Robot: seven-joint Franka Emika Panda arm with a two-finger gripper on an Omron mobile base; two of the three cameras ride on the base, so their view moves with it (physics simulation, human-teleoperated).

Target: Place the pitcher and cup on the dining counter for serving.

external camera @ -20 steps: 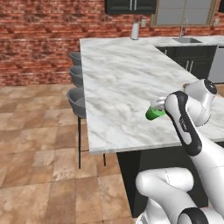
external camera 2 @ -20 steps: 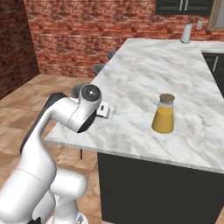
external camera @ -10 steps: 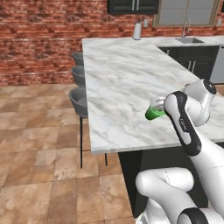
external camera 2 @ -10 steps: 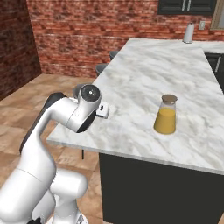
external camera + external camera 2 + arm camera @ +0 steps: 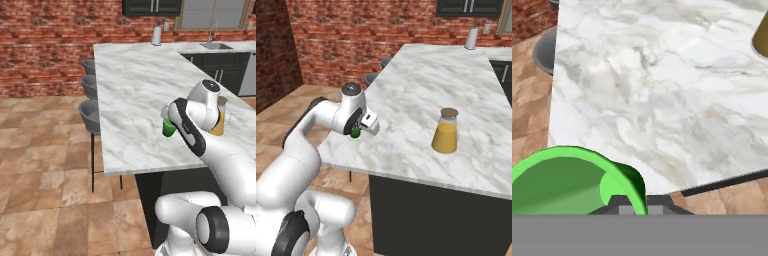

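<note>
Dining counter (image 5: 130,90): long marble slab, brick wall behind, stools (image 5: 90,112) tucked along its far-left side. Most of the top lay bare, so room enough to set things down.

Arm (image 5: 200,145): reached up from the base and bent over the near end of the counter, wrist turned down toward the marble.

Pitcher (image 5: 445,131): stood upright on the counter near its front edge, cork lid on, orange liquid about two-thirds up. Apart from the arm; looked already delivered.

Gripper (image 5: 357,131): jaws drawn in tight on the cup (image 5: 168,128), pinching its rim wall — likely one finger inside, one outside, which would explain the narrow gap. The hand view showed the green rim (image 5: 572,175) close against the fingertips.

Cup hung over the marble by the near-left corner, well apart from the pitcher; whether its base touched the top, could not tell. Judged step: moving it over beside the pitcher.
</note>
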